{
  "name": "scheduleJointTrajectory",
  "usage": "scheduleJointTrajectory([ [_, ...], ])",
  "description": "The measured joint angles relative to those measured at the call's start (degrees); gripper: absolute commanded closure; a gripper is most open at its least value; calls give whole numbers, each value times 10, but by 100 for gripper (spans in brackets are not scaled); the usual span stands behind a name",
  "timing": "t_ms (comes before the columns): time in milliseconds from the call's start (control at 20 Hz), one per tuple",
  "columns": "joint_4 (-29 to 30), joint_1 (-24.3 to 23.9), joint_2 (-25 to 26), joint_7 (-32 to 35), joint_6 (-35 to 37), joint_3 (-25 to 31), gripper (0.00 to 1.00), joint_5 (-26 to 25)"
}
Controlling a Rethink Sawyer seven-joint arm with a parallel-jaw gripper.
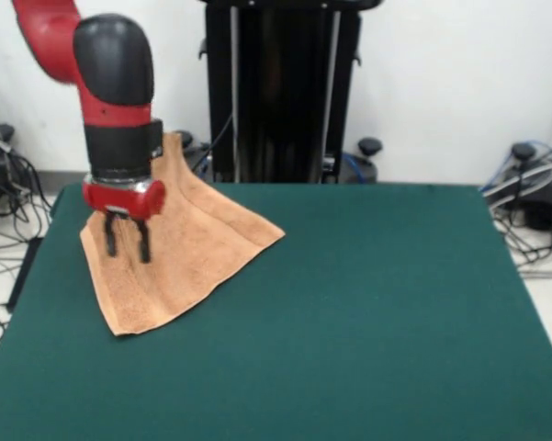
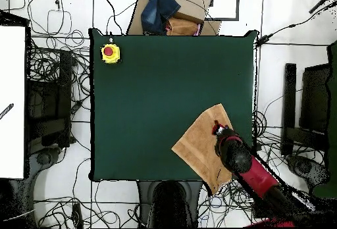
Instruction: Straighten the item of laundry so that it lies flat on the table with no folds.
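The light orange-tan towel (image 1: 197, 243) lies at the far left corner of the dark green table (image 1: 367, 303). It is rumpled, with a long ridge running down its middle. One corner rises behind the arm, above the table's far edge. My gripper (image 1: 128, 241) hangs over the towel's left part, its two black fingers apart with nothing between them. In the overhead view the towel (image 2: 197, 144) lies askew at the table's (image 2: 145, 95) lower right, one corner past the edge by the robot. The gripper (image 2: 220, 131) is over its right side.
A yellow box with a red button (image 2: 110, 52) sits on the table's upper left corner in the overhead view. A cardboard box with blue cloth (image 2: 171, 12) stands beyond the top edge. Cables lie on the floor around the table.
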Motion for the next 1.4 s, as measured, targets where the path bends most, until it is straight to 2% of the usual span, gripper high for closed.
scheduleJointTrajectory([
  [50,-8,-25,16,0,40,30,0,-14],
  [350,-40,-99,83,0,165,120,0,-44],
  [550,-80,-124,140,0,214,168,0,-62],
  [650,-94,-121,152,0,218,172,0,-64],
  [850,-137,-81,160,0,221,156,0,-66],
  [1100,-166,-3,122,0,235,114,0,-67],
  [1400,-199,18,101,0,239,103,0,-67],
])
